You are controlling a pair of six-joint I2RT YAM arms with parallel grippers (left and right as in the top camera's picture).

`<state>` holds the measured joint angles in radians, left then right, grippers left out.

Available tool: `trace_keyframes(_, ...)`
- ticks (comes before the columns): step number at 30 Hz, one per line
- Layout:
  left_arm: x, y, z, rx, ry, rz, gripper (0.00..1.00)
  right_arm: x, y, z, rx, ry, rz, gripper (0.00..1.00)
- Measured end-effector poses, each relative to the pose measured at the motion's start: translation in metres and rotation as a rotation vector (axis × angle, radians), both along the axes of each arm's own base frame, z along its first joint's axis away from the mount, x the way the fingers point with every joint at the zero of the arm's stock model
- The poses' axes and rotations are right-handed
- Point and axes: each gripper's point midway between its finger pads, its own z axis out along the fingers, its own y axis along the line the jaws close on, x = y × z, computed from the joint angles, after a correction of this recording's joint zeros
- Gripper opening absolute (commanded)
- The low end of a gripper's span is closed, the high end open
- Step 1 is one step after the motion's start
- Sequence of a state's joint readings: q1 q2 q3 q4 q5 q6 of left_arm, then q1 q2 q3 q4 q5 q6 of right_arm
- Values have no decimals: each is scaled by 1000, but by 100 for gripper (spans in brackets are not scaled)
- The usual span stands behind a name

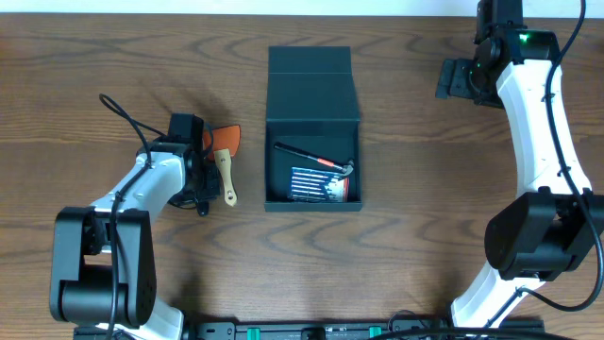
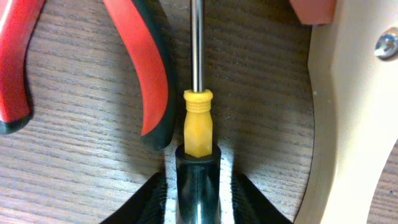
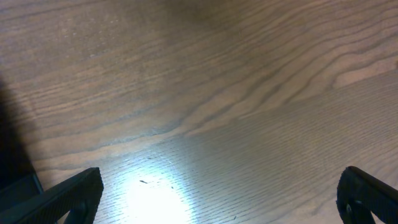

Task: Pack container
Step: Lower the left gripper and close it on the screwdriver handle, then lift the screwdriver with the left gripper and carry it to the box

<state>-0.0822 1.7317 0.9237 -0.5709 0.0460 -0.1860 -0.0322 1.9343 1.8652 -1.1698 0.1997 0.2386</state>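
Overhead: the container sits mid-table with its lid thrown back. It holds a red-handled tool and a striped pack. A scraper lies left of the container, unpacked.

Left wrist: the left gripper is closing around a screwdriver handle but does not grip it yet. Pliers wait alongside.

Right wrist: the right gripper gapes wide and empty, right of the container.

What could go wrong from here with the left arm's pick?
1. The left end effector is about to clamp the screwdriver by its handle only, so the long shaft may droop or twist when lifted.
2. The red-handled pliers lie close beside the shaft, and a wooden-handled tool lies on the other side. Either could get dragged.
3. The container already holds tools, so the screwdriver may land across them.
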Motion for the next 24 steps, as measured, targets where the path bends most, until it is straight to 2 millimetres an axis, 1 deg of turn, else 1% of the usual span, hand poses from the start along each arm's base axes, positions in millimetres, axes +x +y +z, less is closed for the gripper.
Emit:
trace_keyframes(1, 0, 0, 0, 0, 1, 1, 27, 0, 0, 0, 0, 0, 0, 99)
trace_keyframes(9, -3, 0, 0, 0, 15, 0, 24, 0, 0, 0, 0, 0, 0, 99)
trace_keyframes(12, -5, 0, 0, -1, 23, 1, 19, 0, 0, 0, 0, 0, 0, 99)
trace_keyframes(13, -6, 0, 0, 0, 24, 1, 15, 0, 0, 0, 0, 0, 0, 99)
trace_keyframes(15, -5, 0, 0, 0, 24, 1, 10, 0, 0, 0, 0, 0, 0, 99)
trace_keyframes(20, -6, 0, 0, -1, 27, 0, 6, 0, 0, 0, 0, 0, 0, 99)
trace_keyframes(24, -6, 0, 0, -1, 29, 0, 6, 0, 0, 0, 0, 0, 0, 99)
